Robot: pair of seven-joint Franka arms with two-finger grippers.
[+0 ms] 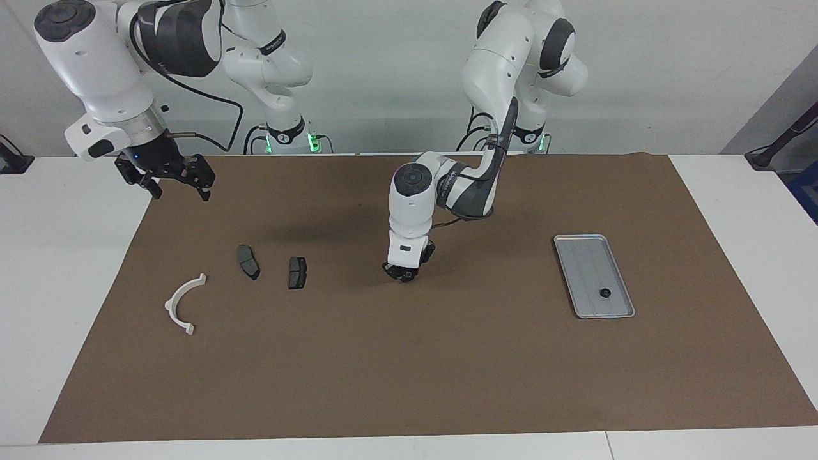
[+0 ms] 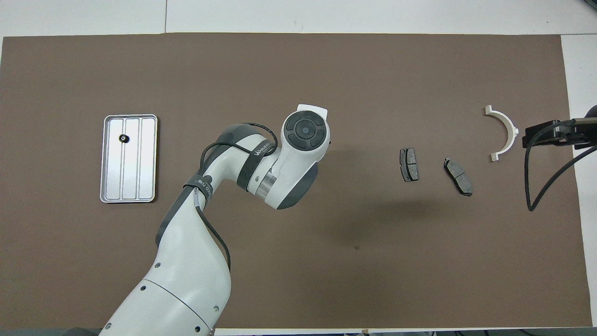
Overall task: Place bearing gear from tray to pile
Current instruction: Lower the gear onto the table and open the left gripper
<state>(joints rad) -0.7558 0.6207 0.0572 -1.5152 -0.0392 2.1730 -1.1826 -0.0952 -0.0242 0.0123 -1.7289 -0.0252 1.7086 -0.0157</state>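
White desk (image 1: 57,287) with a brown mat (image 1: 409,383) over most of it, plain light wall at the top of the facing frame. Lower left of that frame: white semicircular bracket (image 1: 170,305) flat on the mat, nearest the camera of the pile. Just above it in frame, two dark grey brake-pad pieces (image 1: 248,261) (image 1: 297,273) lie side by side, apart from each other and from the bracket. Right of centre in the same frame: silver tray (image 1: 591,268), long side running up-frame. The bearing gear (image 1: 604,293), a small dark round part, sits on the tray floor near its lower end in frame, so it's in the tray and well apart from the pile. Frame centre: left hand (image 1: 402,275) points down, low over bare mat between the pads and the tray; open or closed, can't tell, and whether it's carrying anything, can't tell either. In the overhead view its own wrist covers it. Upper left of the facing frame: right hand (image 1: 169,179) hangs raised over the mat's edge, jaws spread open, empty, arm waiting.
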